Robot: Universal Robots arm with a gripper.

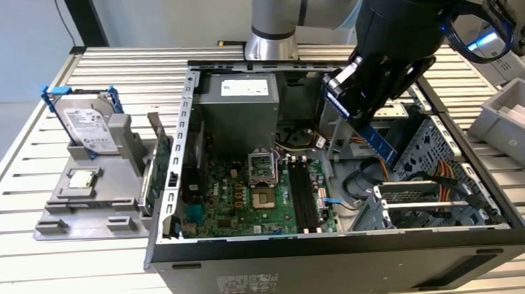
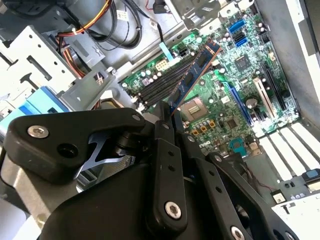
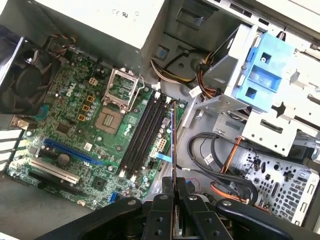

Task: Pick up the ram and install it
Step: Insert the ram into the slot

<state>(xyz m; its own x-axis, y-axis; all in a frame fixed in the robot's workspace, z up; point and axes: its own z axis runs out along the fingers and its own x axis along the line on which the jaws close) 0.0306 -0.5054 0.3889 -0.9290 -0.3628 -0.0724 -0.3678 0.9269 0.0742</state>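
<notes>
The black pincer [image 1: 359, 108] is closed on the ram [image 1: 381, 139], a thin, long blue-green board with small dark chips. It holds the board near its middle (the flat faces are pressed between the two fingers). The stick hangs tilted over the inside of the open metal computer case [image 1: 340, 251], above the green motherboard [image 1: 247, 202]. In the first wrist view it appears edge-on, as a narrow line beside the long black memory slots [image 3: 145, 135]. The case stands on a ribbed metal desk [image 1: 71, 265].
</notes>
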